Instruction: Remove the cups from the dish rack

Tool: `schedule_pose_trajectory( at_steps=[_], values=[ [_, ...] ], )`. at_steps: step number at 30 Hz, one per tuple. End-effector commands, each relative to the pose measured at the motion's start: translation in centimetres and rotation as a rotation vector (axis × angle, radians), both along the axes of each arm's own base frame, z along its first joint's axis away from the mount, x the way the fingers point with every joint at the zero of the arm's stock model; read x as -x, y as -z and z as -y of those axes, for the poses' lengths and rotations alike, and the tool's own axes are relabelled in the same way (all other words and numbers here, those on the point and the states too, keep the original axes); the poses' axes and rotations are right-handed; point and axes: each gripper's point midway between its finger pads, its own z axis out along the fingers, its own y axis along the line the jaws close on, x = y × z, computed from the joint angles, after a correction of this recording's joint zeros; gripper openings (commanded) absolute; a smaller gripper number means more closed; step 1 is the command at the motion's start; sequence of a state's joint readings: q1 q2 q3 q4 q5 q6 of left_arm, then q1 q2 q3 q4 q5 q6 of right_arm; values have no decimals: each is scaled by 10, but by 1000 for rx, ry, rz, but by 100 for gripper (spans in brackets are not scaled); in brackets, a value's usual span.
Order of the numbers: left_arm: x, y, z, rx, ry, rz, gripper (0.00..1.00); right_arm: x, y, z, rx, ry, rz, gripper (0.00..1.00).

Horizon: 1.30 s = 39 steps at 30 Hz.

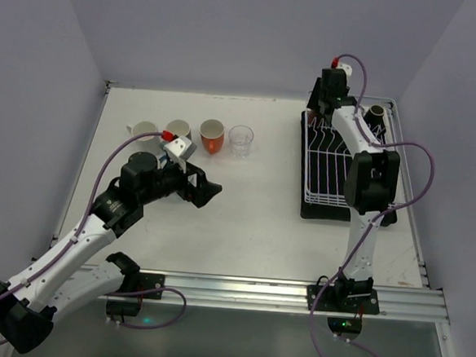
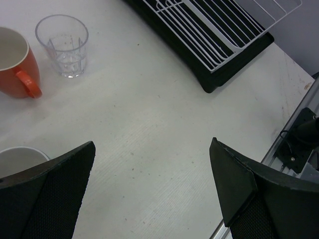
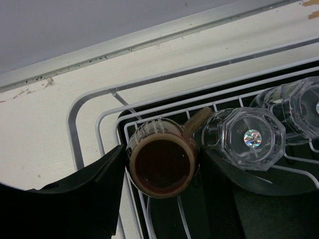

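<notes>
The white wire dish rack (image 1: pixel 336 181) on its black tray stands at the right. At its far left corner my right gripper (image 3: pixel 162 167) reaches down, shut on an upturned dark brown mug (image 3: pixel 162 149), one finger pressed against each side. Two clear glasses (image 3: pixel 246 137) lie upturned in the rack beside it. Another dark cup (image 1: pixel 377 112) sits at the rack's far right corner. On the table at the left stand a cream mug (image 1: pixel 143 130), a second mug (image 1: pixel 178 129), an orange mug (image 1: pixel 212 136) and a clear glass (image 1: pixel 241 140). My left gripper (image 1: pixel 206 191) hovers in front of them, open and holding nothing.
The left wrist view shows the orange mug (image 2: pixel 15 62), the clear glass (image 2: pixel 63 45), a white cup's rim (image 2: pixel 20 159) and the rack's near corner (image 2: pixel 214 74). A metal rail (image 1: pixel 295 295) runs along the table's near edge. Walls close the back and sides.
</notes>
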State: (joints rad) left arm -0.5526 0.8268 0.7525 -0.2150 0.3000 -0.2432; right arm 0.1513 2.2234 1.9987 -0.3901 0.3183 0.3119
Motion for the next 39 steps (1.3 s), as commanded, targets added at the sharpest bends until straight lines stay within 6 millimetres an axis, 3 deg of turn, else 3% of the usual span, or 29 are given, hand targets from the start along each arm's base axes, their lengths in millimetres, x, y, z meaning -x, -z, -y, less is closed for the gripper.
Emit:
schedule_pose_trajectory(
  at_steps=[1,2,5,6,9,10,12,13,15,16,19,20,21,22,23,24,25,27,31,36,39],
  values=[
    [-2,-20,9,43,30,47,100,-2,-113,-1,8,-18,271,25],
    [-3,-20,11,46,34,35,100,2,-132,0,21,-20,305,25],
    [-1,-28,16,67,57,30,100,10,-156,4,37,-18,348,24],
    [0,-30,17,75,62,27,100,17,-173,5,40,-21,381,24],
    [3,-41,21,108,78,21,100,29,-187,1,26,-50,427,23],
    [3,-44,23,129,84,14,100,39,-204,0,12,-57,462,23],
    [6,-53,29,178,108,4,100,49,-206,-4,-28,-73,470,23],
    [6,-55,31,194,115,-2,100,61,-223,-5,-53,-82,501,23],
    [8,-64,39,252,139,-17,100,76,-219,-20,-145,-126,501,23],
    [9,-64,42,268,151,-31,100,94,-219,-24,-183,-141,503,23],
    [12,-81,56,364,203,-39,98,129,-224,-61,-384,-252,529,22],
    [15,-81,60,382,227,-50,98,150,-227,-67,-437,-277,572,21],
    [18,-87,67,415,247,-54,97,167,-231,-86,-535,-321,581,21],
    [18,-87,69,427,249,-55,95,182,-213,-101,-590,-373,565,21],
    [17,-87,73,437,251,-57,94,207,-228,-114,-647,-423,599,21],
    [21,-91,77,455,265,-48,93,221,-230,-121,-717,-440,604,21],
    [20,-91,80,460,266,-45,92,234,-208,-130,-752,-460,559,21],
    [19,-87,86,468,274,-59,91,270,-225,-143,-869,-529,600,22],
    [18,-82,93,489,282,-92,88,315,-202,-157,-1009,-622,553,22],
    [16,-82,103,509,294,-97,87,343,-197,-168,-1103,-704,508,22],
    [20,-85,110,536,324,-110,83,348,-192,-174,-1121,-711,491,23]
  ],
)
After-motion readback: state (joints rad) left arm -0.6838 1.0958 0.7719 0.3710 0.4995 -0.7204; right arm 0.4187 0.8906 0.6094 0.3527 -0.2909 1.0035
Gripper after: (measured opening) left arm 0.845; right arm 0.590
